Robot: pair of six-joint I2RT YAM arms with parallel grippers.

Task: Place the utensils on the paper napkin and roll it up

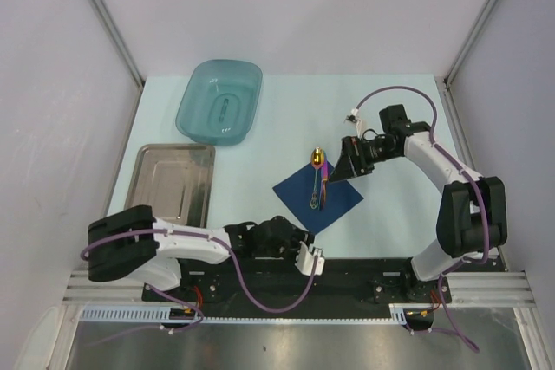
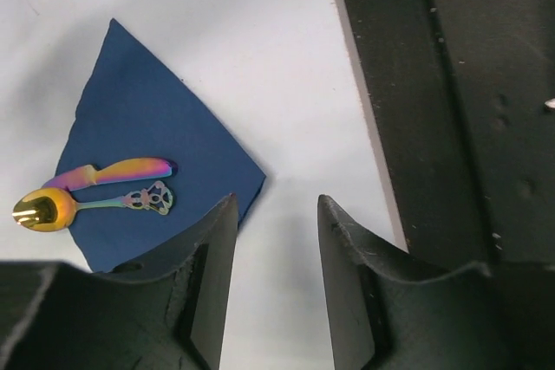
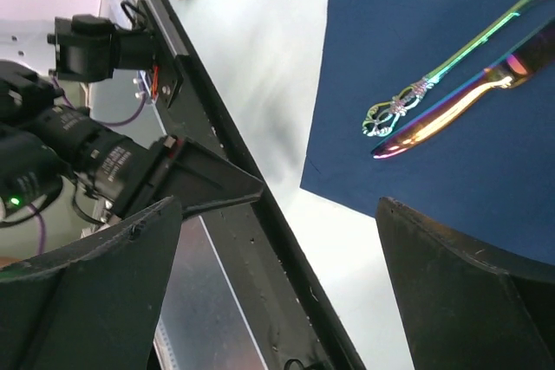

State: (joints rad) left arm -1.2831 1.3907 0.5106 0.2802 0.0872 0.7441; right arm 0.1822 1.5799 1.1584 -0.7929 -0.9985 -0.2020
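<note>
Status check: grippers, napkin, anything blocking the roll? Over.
Left gripper jaws partly apart, empty, by napkin near corner. Right gripper wide open over napkin. Spoon and knife on napkin, unrolled. Tub, tray well aside.

Pale blue-green desk (image 1: 390, 214). Far-left area: translucent teal tub (image 1: 219, 100). Along left edge, nearer: flat metal tray (image 1: 172, 181), just apart from tub. Approx centre, twd near edge: navy napkin (image 1: 340, 201) set cornerwise, utensils (image 1: 317, 186) on top, gold spoon bowl past far corner.
</note>
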